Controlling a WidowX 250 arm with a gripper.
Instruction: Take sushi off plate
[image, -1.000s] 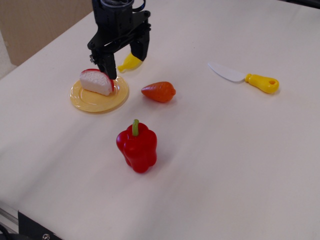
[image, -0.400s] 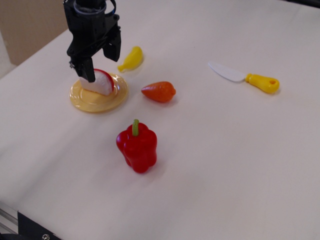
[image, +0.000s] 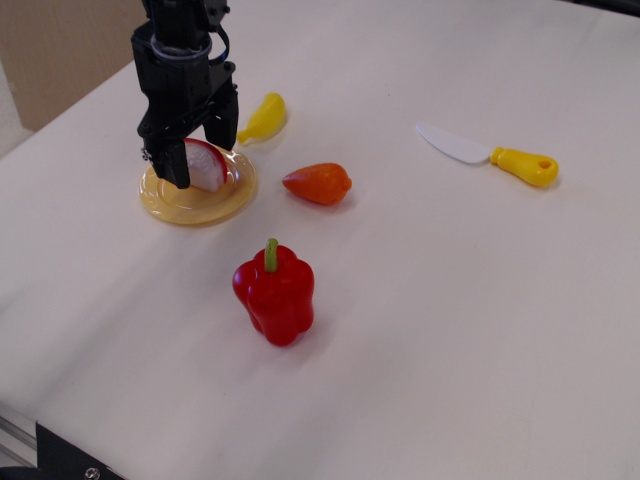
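The sushi, a white wedge with a red strip on its curved top, sits on the yellow plate at the left of the table. My black gripper is lowered over it with its two fingers open, one on each side of the sushi. The left finger hides part of the white body. I cannot tell whether the fingers touch the sushi.
A yellow banana toy lies just behind the plate. An orange-red carrot-like toy lies to its right. A red bell pepper stands in front. A white knife with a yellow handle lies at the far right.
My gripper moved left from behind the plate to over the sushi, then came down so its fingers straddle it. The sushi and plate have not moved.
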